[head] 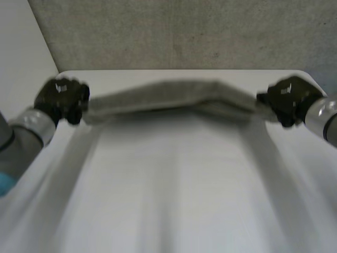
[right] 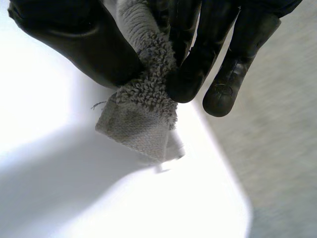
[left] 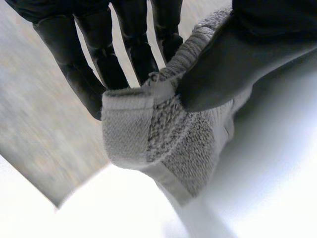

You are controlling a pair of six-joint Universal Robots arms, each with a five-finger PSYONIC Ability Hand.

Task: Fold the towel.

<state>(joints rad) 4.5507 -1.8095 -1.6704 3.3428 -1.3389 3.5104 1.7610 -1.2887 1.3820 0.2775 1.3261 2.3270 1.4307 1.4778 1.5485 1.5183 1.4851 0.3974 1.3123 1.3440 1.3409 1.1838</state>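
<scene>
Pinching the grey towel (head: 168, 97) at both ends, I held it stretched between my hands, just above the far part of the white table (head: 168, 190). My left hand (head: 62, 99) clamped the left end's hemmed corner between thumb and fingers. My right hand (head: 287, 101) gripped the right end likewise, with that corner hanging below my fingertips.

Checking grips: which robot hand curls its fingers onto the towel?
Both robot hands; each pins the towel with curled fingers and thumb.
</scene>
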